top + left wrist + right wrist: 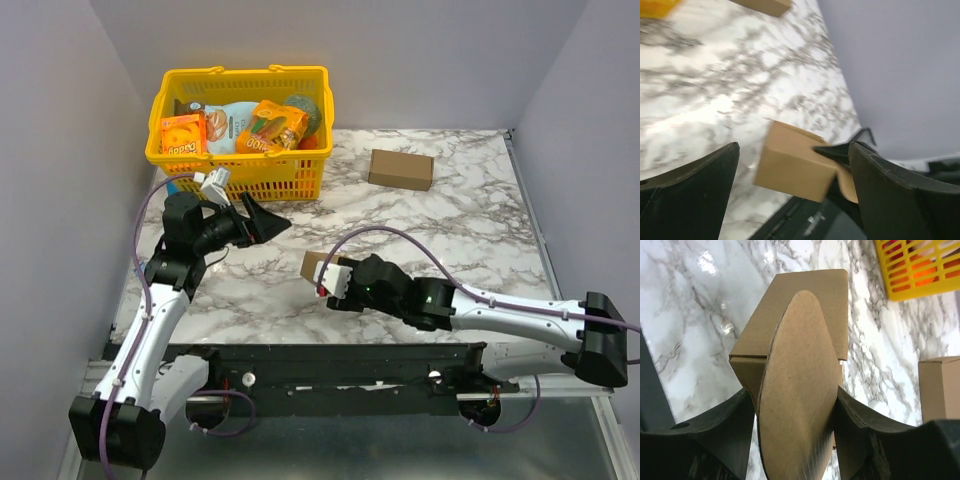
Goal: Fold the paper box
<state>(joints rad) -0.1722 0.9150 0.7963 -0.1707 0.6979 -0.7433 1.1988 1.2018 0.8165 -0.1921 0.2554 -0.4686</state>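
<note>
The paper box (316, 266) is a small plain brown carton held just above the marble table near its front edge. My right gripper (335, 280) is shut on it. In the right wrist view the box (800, 340) fills the middle, a rounded flap faces the camera, and both fingers (730, 430) press its sides. My left gripper (272, 222) hangs open to the upper left of the box, apart from it. In the left wrist view the box (795, 162) shows ahead between the wide-apart jaws of the left gripper (794, 146), with nothing in them.
A yellow basket (240, 175) with orange snack boxes (183, 133) and other packs stands at the back left. A longer brown carton (400, 169) lies at the back right. A black rail (330, 365) runs along the near edge. Grey walls close in on three sides.
</note>
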